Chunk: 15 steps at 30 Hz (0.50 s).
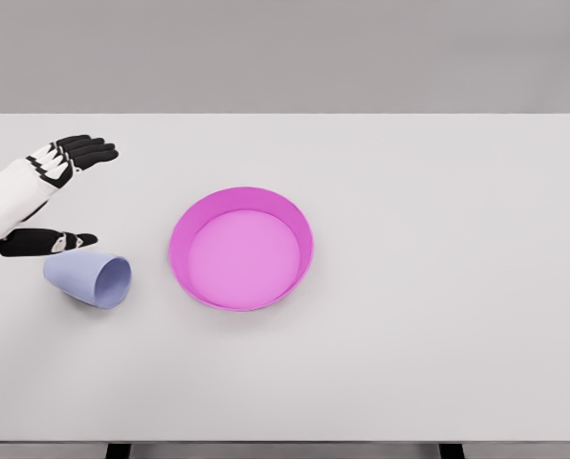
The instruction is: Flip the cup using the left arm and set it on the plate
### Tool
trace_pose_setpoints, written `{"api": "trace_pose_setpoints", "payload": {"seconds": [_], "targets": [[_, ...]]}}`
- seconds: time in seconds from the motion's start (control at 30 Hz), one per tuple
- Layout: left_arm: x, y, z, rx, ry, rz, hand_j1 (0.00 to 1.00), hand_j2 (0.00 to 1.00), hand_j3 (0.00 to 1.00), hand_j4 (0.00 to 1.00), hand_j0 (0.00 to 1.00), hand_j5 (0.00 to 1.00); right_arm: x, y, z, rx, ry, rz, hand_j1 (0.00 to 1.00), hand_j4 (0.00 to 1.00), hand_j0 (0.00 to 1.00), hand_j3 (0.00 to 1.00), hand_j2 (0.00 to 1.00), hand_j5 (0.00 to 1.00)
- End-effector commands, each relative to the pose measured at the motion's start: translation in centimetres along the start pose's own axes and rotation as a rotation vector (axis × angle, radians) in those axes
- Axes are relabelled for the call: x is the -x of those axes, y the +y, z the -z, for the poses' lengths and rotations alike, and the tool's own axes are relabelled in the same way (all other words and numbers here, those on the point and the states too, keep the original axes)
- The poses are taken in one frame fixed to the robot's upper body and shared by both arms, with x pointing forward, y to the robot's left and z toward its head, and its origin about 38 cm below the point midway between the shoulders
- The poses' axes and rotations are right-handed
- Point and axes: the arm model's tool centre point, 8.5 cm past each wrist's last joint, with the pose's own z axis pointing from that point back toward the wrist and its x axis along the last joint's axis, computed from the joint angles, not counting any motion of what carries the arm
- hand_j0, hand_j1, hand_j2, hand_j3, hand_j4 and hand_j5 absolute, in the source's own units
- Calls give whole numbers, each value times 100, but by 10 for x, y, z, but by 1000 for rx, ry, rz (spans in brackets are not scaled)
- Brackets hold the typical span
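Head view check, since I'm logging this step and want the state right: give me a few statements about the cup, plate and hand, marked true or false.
1. The cup lies on its side on the table. True.
2. The cup sits inside the pink plate. False: it lies left of the plate, apart from it.
3. The left hand is open, holding nothing. True.
4. The plate holds an object. False: nothing lies in it.
5. The right hand is over the plate. False: it is not in view.
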Motion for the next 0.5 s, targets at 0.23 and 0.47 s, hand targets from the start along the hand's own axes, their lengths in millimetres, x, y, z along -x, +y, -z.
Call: {"api": "trace_pose_setpoints", "payload": {"seconds": [0.23, 0.47], "targets": [[3, 14, -6, 47, 7, 43, 100, 100, 100, 100, 100, 100, 3, 0, 0, -1, 10, 1, 100, 100, 100, 100, 100, 100], [6, 32, -13, 121, 18, 109, 100, 100, 100, 100, 100, 100, 1, 0, 0, -1, 4, 1, 100, 100, 100, 100, 100, 100]]}}
